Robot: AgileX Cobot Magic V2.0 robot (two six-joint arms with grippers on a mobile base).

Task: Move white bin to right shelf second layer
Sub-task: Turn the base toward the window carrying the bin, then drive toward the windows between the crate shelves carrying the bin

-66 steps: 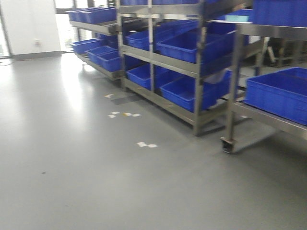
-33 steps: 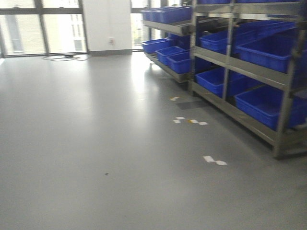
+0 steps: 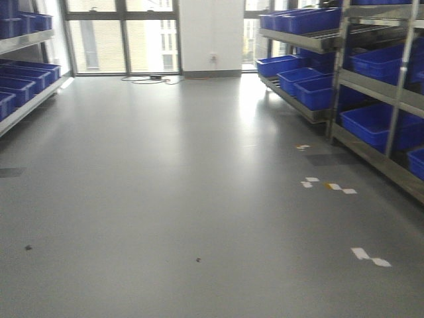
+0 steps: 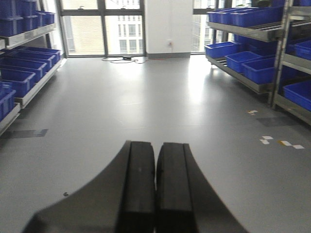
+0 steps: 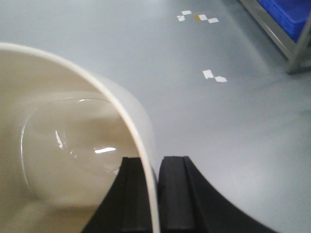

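The white bin (image 5: pixel 63 145) fills the left of the right wrist view, glossy cream inside, held above the grey floor. My right gripper (image 5: pixel 154 162) is shut on the bin's rim, with one finger inside the wall and one outside. In the left wrist view my left gripper (image 4: pixel 156 145) is shut with nothing between its fingers and hangs over bare floor. Neither gripper shows in the front view. The right shelf second layer is in view.
Steel racks of blue crates (image 3: pixel 371 66) line the right side, and another rack (image 3: pixel 20 79) lines the left wall. White tape marks (image 3: pixel 370 257) dot the grey floor. A cable (image 3: pixel 149 78) lies by the far windows. A rack leg (image 5: pixel 297 53) stands at the right.
The front view has swung to the left. The racks with blue crates slid to the right edge, and the windows and the left rack came into view.
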